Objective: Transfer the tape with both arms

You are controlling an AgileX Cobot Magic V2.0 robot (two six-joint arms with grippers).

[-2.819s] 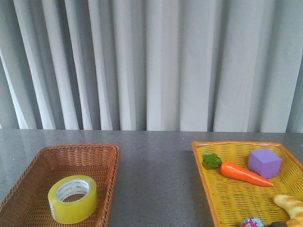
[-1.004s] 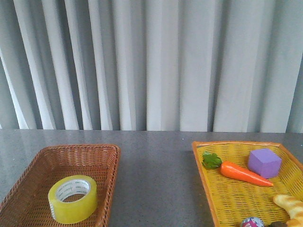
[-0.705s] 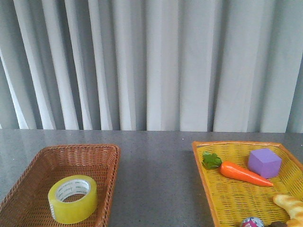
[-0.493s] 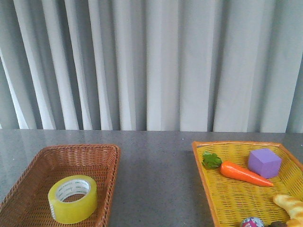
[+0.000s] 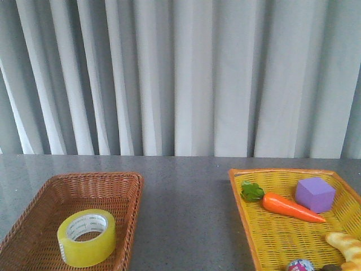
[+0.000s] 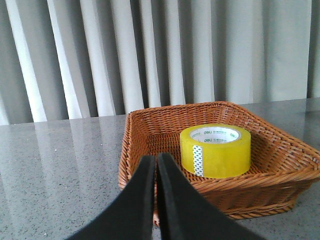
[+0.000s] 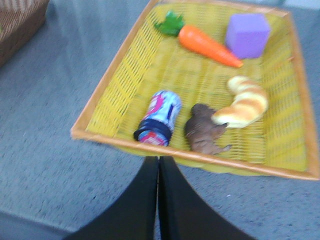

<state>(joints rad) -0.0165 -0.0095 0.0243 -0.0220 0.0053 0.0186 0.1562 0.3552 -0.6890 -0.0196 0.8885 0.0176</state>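
The tape [image 5: 86, 237], a yellow roll with a white printed core, lies flat in the brown wicker basket [image 5: 121, 186] at the table's front left. The left wrist view shows the tape [image 6: 215, 150] inside that basket [image 6: 150, 125], beyond my left gripper [image 6: 156, 159], whose black fingers are pressed together and hold nothing. My right gripper [image 7: 159, 161] is likewise shut and empty, hovering over the grey table just outside the near rim of the yellow basket [image 7: 115, 90]. Neither arm appears in the front view.
The yellow basket [image 5: 240, 192] at the front right holds a toy carrot [image 5: 287, 206], a purple cube [image 5: 315, 194], a bread piece [image 7: 245, 106], a small can [image 7: 158, 117] and a brown lump [image 7: 204, 132]. Grey curtains hang behind the grey stone table [image 5: 186, 209].
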